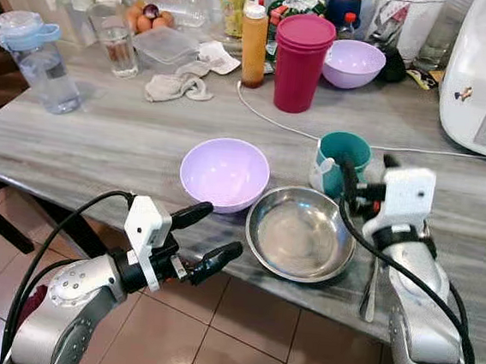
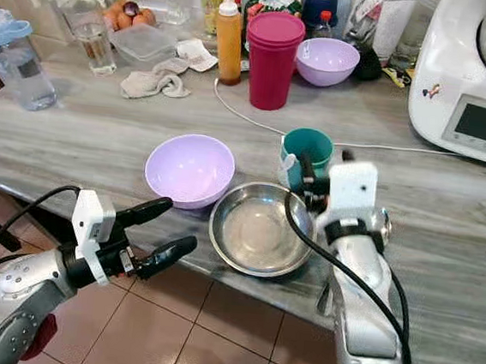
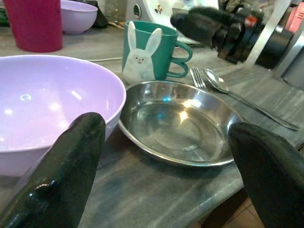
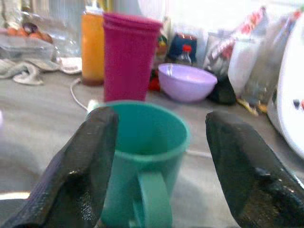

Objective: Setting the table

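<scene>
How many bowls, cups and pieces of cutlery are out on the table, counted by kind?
Lavender plastic bowls: 2, one near the edge, one at the back.
Shallow steel bowl: 1.
Teal bunny mug: 1.
Stacked magenta plastic tumblers: 1 stack, number unclear.
Clear drinking glass: 1.
Steel fork: 1.
Steel spoon: 1.
Total: 8.

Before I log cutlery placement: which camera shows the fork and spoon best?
The left wrist view: the fork and spoon lie side by side on the counter beside the steel bowl, heads plainly visible. In the eye views only a handle end and, in the right one, part of the spoon's head show beside the right arm. The right wrist view faces the teal mug instead.
</scene>
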Tool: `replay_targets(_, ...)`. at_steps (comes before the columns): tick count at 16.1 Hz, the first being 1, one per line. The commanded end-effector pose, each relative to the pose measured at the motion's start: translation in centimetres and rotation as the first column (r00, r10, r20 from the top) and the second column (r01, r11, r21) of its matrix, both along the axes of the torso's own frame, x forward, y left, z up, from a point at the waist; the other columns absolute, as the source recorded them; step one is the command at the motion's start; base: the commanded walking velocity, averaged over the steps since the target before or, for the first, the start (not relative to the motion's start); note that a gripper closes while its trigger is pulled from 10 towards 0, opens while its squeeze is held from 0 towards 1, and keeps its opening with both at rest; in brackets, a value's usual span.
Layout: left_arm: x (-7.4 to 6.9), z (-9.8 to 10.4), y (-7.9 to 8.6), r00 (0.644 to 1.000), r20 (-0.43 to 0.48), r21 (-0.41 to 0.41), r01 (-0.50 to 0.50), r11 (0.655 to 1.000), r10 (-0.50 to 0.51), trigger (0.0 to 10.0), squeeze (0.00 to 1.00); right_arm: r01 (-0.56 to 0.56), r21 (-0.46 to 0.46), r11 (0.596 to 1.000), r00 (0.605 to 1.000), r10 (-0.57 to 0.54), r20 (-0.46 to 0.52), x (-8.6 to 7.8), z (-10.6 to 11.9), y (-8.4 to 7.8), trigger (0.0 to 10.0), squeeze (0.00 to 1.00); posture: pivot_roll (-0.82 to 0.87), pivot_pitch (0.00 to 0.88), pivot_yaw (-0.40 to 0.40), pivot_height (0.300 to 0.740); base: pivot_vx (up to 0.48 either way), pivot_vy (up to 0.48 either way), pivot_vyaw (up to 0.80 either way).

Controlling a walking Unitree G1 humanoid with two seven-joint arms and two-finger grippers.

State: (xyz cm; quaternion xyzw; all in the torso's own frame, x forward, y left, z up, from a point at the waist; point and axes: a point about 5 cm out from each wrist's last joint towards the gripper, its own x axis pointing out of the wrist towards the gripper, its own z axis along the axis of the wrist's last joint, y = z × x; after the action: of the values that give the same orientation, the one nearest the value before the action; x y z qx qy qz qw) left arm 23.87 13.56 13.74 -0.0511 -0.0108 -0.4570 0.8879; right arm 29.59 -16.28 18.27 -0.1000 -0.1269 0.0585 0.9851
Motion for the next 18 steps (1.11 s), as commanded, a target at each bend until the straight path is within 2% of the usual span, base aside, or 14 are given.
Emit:
replay_targets(1,-0.1,0.4,0.0,1.000,0.009,-0.001,0.008,1.000,-0.008,10.0,0.00,-0.013,-0.002,1.000,0.999,0.013,0.029,-0.2,0.6,0.6,10.0,1.00,-0.19,0.133,0.070,0.740,0.000,0.000,0.00)
replay_targets(4,0.5,0.7,0.4,0.998,0.028,-0.027,-0.051,0.998,0.052,10.0,0.00,-0.005,-0.039,0.999,0.994,0.009,0.107,-0.6,1.7,1.6,10.0,1.00,-0.18,0.130,0.070,0.740,0.000,0.000,0.00)
replay_targets(6,1.4,1.0,1.0,0.989,0.043,-0.069,-0.139,0.988,0.143,10.0,0.00,0.011,-0.050,0.999,0.989,-0.004,0.148,-1.0,2.2,1.8,10.0,1.00,-0.18,0.126,0.070,0.740,0.000,0.000,0.00)
replay_targets(7,2.2,1.2,1.8,0.973,0.029,-0.119,-0.222,0.968,0.227,10.0,0.00,0.008,-0.067,0.998,0.983,0.004,0.182,-1.3,2.6,2.2,10.0,1.00,-0.18,0.125,0.070,0.740,0.000,0.000,0.00)
replay_targets(9,3.6,1.6,3.4,0.916,0.042,-0.158,-0.389,0.908,0.400,10.0,0.00,-0.010,-0.114,0.993,0.978,0.034,0.207,-1.6,2.9,2.9,10.0,1.00,-0.18,0.120,0.071,0.740,0.000,0.000,0.00)
replay_targets(11,4.5,1.9,4.5,0.854,0.050,-0.163,-0.505,0.848,0.518,10.0,0.00,-0.035,-0.163,0.986,0.976,0.069,0.206,-1.7,2.8,3.4,10.0,1.00,-0.18,0.122,0.072,0.740,0.000,0.000,0.40)
replay_targets(12,5.1,1.7,5.1,0.791,0.045,-0.149,-0.599,0.787,0.610,10.0,0.00,-0.046,-0.177,0.983,0.976,0.083,0.204,-1.7,2.6,3.7,10.0,0.96,-0.18,0.123,0.072,0.740,0.000,0.000,0.80)
replay_targets(13,5.3,1.6,5.5,0.751,0.026,-0.152,-0.649,0.745,0.659,10.0,0.00,-0.055,-0.194,0.979,0.975,0.095,0.203,-1.8,2.5,4.0,10.0,0.58,-0.18,0.121,0.073,0.740,0.000,0.000,0.80)
replay_targets(14,5.3,1.6,5.7,0.733,0.038,-0.154,-0.667,0.729,0.679,10.0,0.00,-0.059,-0.197,0.979,0.974,0.100,0.203,-1.9,2.4,4.1,10.0,0.23,-0.17,0.119,0.071,0.740,0.000,0.000,0.80)
replay_targets(15,5.3,1.6,5.8,0.713,0.047,-0.157,-0.687,0.710,0.700,10.0,0.00,-0.062,-0.197,0.978,0.974,0.103,0.201,-1.9,2.3,4.2,10.0,0.21,-0.17,0.115,0.070,0.740,0.000,0.000,0.80)
replay_targets(17,5.4,1.4,5.5,0.691,0.059,-0.147,-0.708,0.691,0.721,10.0,0.00,-0.076,-0.204,0.976,0.973,0.117,0.199,-1.9,2.2,4.6,10.0,0.00,-0.16,0.108,0.069,0.740,0.000,0.000,0.80)
replay_targets(18,5.6,1.3,5.2,0.669,0.092,-0.117,-0.728,0.675,0.738,10.0,0.00,-0.082,-0.208,0.975,0.972,0.124,0.198,-1.7,2.1,4.7,10.0,0.00,-0.16,0.099,0.068,0.740,0.000,0.000,0.80)
